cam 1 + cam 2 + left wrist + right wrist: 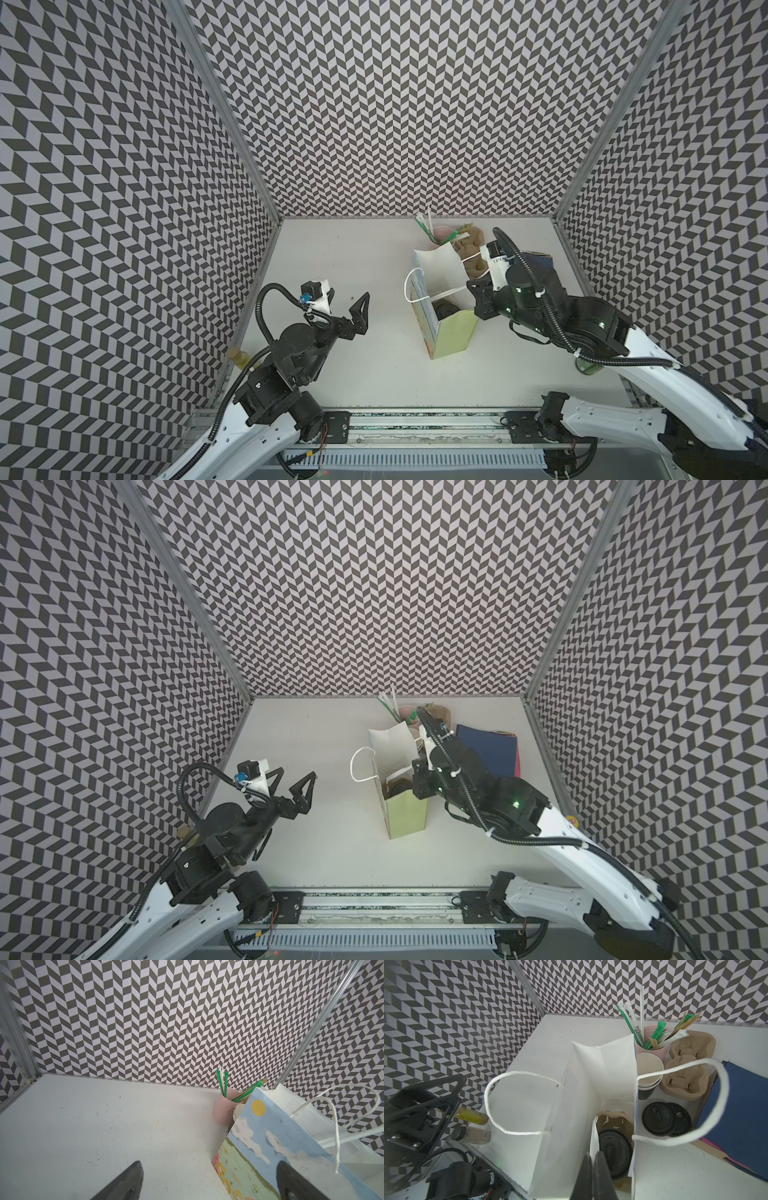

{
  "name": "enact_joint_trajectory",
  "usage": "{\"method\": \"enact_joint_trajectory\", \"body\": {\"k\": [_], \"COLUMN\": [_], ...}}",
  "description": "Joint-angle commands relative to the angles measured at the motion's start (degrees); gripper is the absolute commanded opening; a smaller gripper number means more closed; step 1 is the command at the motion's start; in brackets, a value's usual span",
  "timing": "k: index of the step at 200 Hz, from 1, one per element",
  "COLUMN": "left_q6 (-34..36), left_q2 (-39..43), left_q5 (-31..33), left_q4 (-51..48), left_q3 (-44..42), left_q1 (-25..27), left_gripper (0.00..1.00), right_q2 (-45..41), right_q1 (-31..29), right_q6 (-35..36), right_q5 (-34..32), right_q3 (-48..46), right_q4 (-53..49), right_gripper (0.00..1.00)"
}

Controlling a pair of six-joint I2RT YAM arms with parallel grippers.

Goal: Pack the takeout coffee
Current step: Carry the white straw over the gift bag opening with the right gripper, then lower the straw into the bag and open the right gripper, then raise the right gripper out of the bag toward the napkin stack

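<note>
- Takeout coffee (614,1152): black lidded cup, upright, low inside the gift bag (455,336); only its lid shows, with tan pulp carrier (614,1121) touching it on the far side.
- Gift bag: upright and open-mouthed, right of centre on the table (353,374); both rope handles (724,1088) splay outward.
- Right gripper (592,1159): fingers closed on a white paper-wrapped straw, at the bag's mouth by its right rim, above the lid.
- Left gripper (291,787): fingers wide apart, empty, well left of the bag.
- Outside the bag, far right: stacked open cups (649,1068), spare lids (659,1119), pink cup of straws (223,1109); none inside the bag.
- Step in hand, judged: the cup appears delivered; a straw is still held and being put into the bag.
- Next move, judged: lower and release the straw into the bag, then raise the right gripper straight up out of the mouth, clear of the handles, so the bag neither tips nor drags.
- Unknown: whether the cup sits level in the carrier; the bag walls hide its base.
</note>
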State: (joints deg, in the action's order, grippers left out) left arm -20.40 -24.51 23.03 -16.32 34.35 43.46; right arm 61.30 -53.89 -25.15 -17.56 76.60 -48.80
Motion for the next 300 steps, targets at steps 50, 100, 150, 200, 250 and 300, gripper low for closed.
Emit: {"method": "enact_joint_trajectory", "body": {"k": [50, 100, 150, 200, 250, 300], "left_q6": [0.52, 0.53, 0.52, 0.60, 0.71, 0.72], "left_q2": [0.17, 0.22, 0.49, 0.63, 0.64, 0.92], "left_q5": [-0.08, -0.20, -0.26, -0.61, -0.79, -0.80], "left_q4": [0.82, 0.83, 0.94, 1.02, 1.18, 1.20], "left_q3": [-0.07, -0.11, -0.22, -0.20, -0.27, -0.40], "left_q1": [-0.31, -0.31, -0.31, -0.30, -0.31, -0.31], "left_gripper": [1.00, 1.00, 1.00, 1.00, 1.00, 1.00], "right_q2": [9.40, 15.44, 20.89, 24.47, 24.96, 22.49], "right_q1": [-2.10, -2.11, -1.77, -0.43, -0.01, 3.41], "right_q6": [0.39, 1.77, 1.32, 0.41, 0.86, 0.98], "right_q5": [-9.50, -8.03, -8.60, -6.63, -6.96, -9.71], "right_q3": [4.11, 7.56, 11.03, 14.51, 18.56, 25.13], "right_q4": [2.69, 3.44, 2.08, -0.56, -1.94, -4.89], "right_gripper": [0.00, 0.00, 0.03, 0.22, 0.33, 0.55]}}
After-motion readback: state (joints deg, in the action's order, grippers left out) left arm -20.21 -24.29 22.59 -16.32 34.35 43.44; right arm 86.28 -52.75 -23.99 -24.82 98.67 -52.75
